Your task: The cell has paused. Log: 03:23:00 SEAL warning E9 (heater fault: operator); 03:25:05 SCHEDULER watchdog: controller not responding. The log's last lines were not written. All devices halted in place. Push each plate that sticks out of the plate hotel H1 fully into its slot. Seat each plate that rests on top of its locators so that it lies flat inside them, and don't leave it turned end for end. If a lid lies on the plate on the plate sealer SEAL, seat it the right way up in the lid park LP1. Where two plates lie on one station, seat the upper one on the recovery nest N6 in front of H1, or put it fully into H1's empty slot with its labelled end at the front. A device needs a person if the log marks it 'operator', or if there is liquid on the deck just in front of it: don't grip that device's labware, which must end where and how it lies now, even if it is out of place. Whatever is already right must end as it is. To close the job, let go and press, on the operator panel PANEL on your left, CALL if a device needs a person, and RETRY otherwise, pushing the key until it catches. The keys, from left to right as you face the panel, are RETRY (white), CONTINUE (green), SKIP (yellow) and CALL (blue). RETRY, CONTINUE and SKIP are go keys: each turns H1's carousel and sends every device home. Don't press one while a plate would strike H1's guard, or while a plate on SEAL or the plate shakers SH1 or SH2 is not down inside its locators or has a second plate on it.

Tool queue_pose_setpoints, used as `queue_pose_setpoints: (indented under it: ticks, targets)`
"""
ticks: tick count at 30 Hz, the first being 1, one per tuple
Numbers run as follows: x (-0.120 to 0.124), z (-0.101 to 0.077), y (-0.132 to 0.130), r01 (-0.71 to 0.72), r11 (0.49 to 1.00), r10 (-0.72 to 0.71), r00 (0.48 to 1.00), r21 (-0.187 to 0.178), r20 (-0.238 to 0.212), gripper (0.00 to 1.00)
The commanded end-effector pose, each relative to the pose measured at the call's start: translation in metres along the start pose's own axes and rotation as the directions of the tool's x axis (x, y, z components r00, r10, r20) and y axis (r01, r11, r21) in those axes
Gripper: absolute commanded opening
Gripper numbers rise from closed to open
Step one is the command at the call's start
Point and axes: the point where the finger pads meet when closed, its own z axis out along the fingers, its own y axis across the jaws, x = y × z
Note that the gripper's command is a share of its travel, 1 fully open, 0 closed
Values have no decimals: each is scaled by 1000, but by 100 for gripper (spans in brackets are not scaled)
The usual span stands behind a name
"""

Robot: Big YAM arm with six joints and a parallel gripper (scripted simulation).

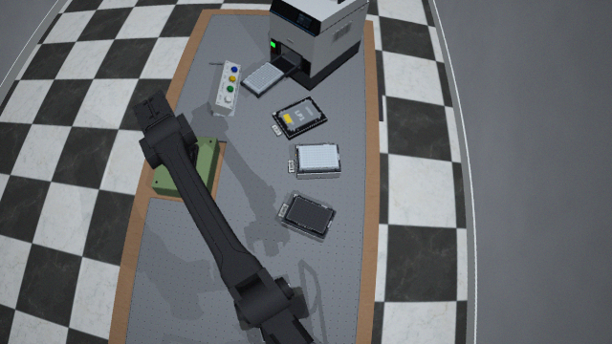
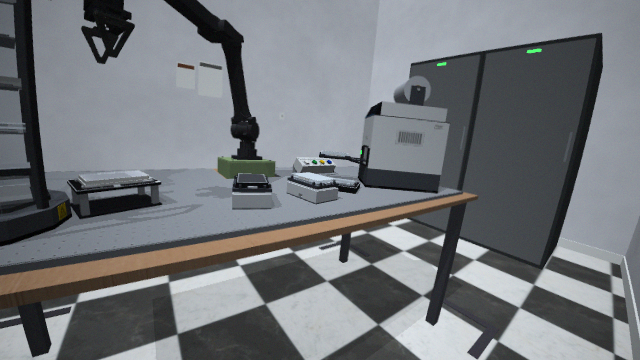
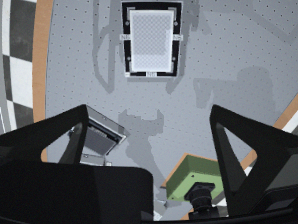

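Observation:
My gripper (image 2: 106, 39) is open and empty, high above the table near the plate hotel H1 (image 2: 25, 125); its fingers frame the wrist view. Below it a pale plate (image 3: 152, 39) (image 2: 112, 180) lies on the recovery nest N6 in front of H1. A dark plate (image 1: 308, 216) sits on one shaker and looks slightly askew. A white plate (image 1: 317, 158) sits on the other shaker. The lid park LP1 (image 1: 299, 117) shows a yellow mark. A white plate (image 1: 262, 77) lies on the tray of the sealer SEAL (image 1: 309, 35). The panel PANEL (image 1: 226, 87) stands left of it.
The arm's green base (image 1: 186, 167) stands at the table's left edge, and the arm stretches over the near half of the table. H1's dark post and round foot (image 2: 30, 215) stand at the near end. Grey cabinets (image 2: 505, 145) stand behind the table.

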Motion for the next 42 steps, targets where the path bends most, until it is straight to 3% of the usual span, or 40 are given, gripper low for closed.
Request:
queue_pose_setpoints:
  ticks: [1,31,33,34,36,42]
  targets:
    - [-6,-14,10,1,1000,-1,1000,-4,15,100]
    - [-6,-14,10,1,1000,-1,1000,-4,15,100]
    - [2,-17,15,89,996,-89,996,-3,14,100]
    - [15,-12,13,123,992,-123,992,3,-8,100]
    - [15,-12,13,123,992,-123,992,3,-8,100]
    - [29,-17,28,317,948,-317,948,-2,-1,100]
